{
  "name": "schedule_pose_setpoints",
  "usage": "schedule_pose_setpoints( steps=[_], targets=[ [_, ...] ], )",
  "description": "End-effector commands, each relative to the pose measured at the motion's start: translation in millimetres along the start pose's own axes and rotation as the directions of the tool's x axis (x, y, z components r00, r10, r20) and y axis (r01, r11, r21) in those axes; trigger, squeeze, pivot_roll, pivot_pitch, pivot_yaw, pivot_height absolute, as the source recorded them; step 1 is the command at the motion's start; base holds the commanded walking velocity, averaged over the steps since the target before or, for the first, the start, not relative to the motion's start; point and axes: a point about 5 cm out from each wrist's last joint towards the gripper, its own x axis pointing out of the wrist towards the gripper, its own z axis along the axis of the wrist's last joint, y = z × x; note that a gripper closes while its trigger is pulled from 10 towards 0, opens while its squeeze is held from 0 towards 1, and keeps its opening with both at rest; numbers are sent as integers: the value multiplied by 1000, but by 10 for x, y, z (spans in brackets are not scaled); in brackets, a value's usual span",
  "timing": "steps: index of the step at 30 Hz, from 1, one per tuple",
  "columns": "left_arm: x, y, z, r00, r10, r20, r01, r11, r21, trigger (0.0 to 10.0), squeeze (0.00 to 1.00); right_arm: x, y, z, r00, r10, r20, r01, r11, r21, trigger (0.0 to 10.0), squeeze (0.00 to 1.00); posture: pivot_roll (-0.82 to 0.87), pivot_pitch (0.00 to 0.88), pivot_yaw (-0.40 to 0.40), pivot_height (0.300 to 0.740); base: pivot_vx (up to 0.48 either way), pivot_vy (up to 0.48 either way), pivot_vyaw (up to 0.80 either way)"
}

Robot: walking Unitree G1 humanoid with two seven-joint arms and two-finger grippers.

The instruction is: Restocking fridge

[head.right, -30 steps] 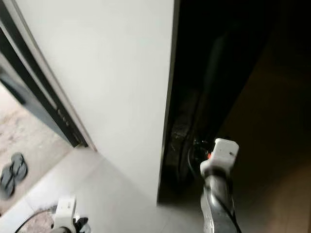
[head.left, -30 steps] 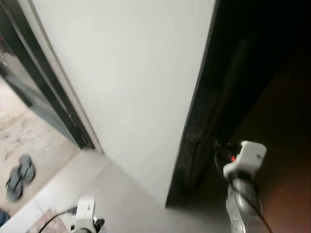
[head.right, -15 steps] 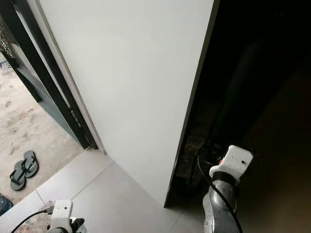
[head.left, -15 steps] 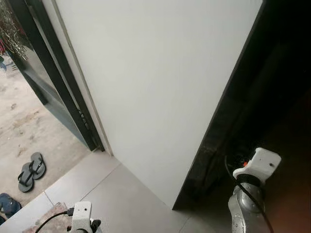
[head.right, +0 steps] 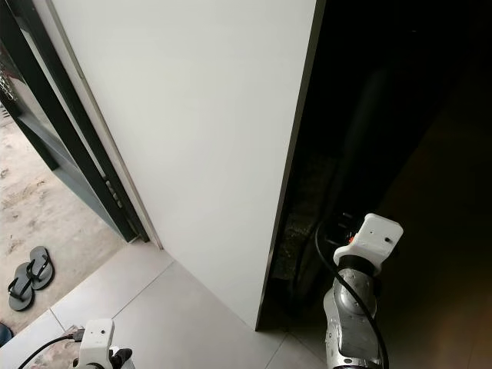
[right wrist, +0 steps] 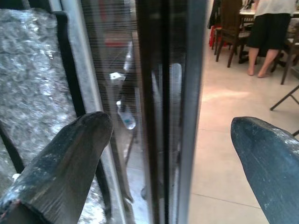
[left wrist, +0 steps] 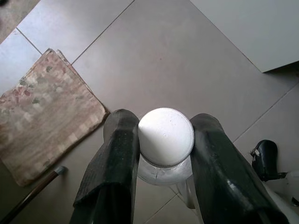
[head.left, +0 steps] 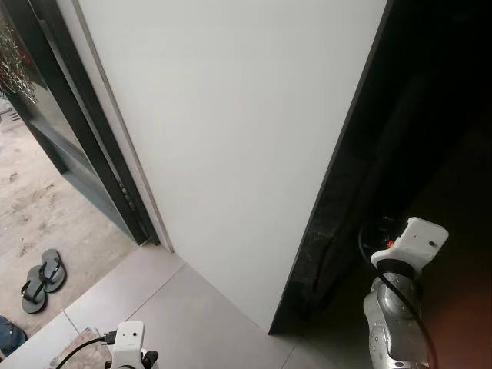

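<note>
Fridge (head.left: 231, 138) stands in front of the robot as a tall white panel, and I use it as the landmark for all places. Far to the left of the fridge, a pair of dark sandals (head.left: 43, 270) lies on the rough ground outside a black door frame (head.left: 84, 138), which runs just beside the white panel. On the grey tiled floor (head.left: 177, 307) below and left of the fridge, the left gripper (left wrist: 161, 154) hangs low; its two black fingers (left wrist: 117, 163) are closed narrow around a bottle (left wrist: 166, 140) with a white ribbed cap, so the bottle sits between them, pointing down at the tiles. A patterned cloth mat (left wrist: 46, 107) lies on the floor near this gripper. To the right of the fridge's dark edge there is a deep shadowed gap, and the right arm (head.left: 400, 307) is raised there, close to that edge. The right gripper (right wrist: 187, 149) has its fingers (right wrist: 65, 158) spread wide, holding nothing, and a dark vertical frame with glass passes between them. Beyond it a person's legs (right wrist: 261, 51) stand near some chairs.
</note>
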Motion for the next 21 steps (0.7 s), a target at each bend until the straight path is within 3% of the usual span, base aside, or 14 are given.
schedule_pose_setpoints(
  steps=[1, 10, 21],
  targets=[
    [-10, 20, -36, 1000, 1, -9, -1, 1000, 20, 10000, 0, 57, 35, 13, 1000, 25, -10, -25, 1000, -2, 10000, 0, -65, 63, 2, 740, 0, 0, 0],
    [-21, 49, -77, 1000, 8, -20, -7, 1000, 16, 10000, 0, 95, 114, 27, 998, 67, -7, -67, 998, 10, 10000, 0, -58, 64, 5, 740, 0, 0, 0],
    [-25, 50, -94, 1000, 8, -25, -7, 1000, 19, 10000, 0, 133, 21, 35, 1000, 16, 8, -16, 1000, 5, 10000, 0, -59, 62, 5, 740, 0, 0, 0]
  ],
)
